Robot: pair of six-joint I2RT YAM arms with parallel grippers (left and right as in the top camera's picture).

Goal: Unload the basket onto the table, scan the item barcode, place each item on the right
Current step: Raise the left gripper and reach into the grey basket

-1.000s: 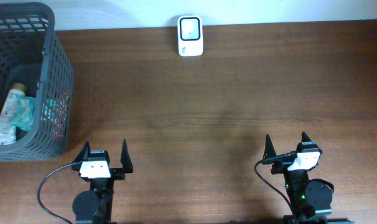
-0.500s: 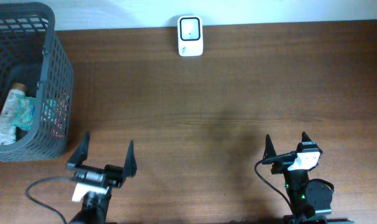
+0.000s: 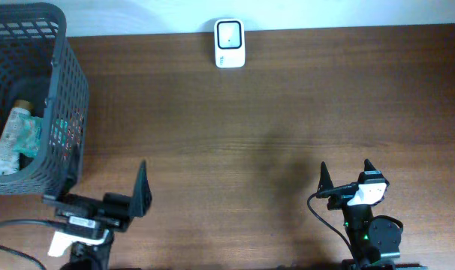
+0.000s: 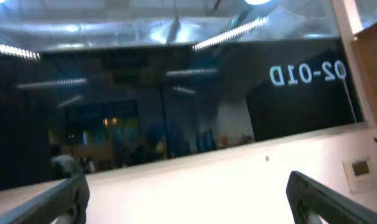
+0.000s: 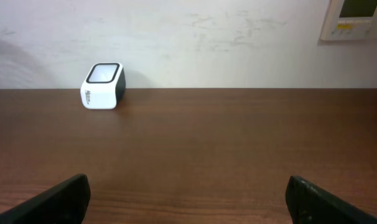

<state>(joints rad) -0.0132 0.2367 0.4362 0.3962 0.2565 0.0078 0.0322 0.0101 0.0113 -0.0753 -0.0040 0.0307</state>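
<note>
While both arms sit at the near edge of the table [image 3: 235, 135], neither one holds anything. left gripper [image 3: 96, 191]: fingers spread wide, empty, turned askew toward the basket [image 3: 62, 97]. right gripper [image 3: 345, 169]: fingers also wide apart, empty, pointing straight at the far edge

Item to scan looks like the tube [image 3: 11, 139], white and teal with a tan cap. It lies inside the dark mesh basket on the left side of the table, well apart from both grippers. Its barcode is too small to make out from overhead. More coloured packaging shows through the basket wall, can't tell what it is

scanner [image 3: 229, 43]: white box with a dark-framed window, at the far edge of the table by the wall, roughly centre. Right wrist view has it far ahead and to the left, with bare wood between

Left wrist camera is tilted up off the table and sees pale wall, a dark window [image 4: 176, 106] with reflected ceiling lights and mirrored lettering, and a small wall panel [image 4: 359, 168] at right
</note>
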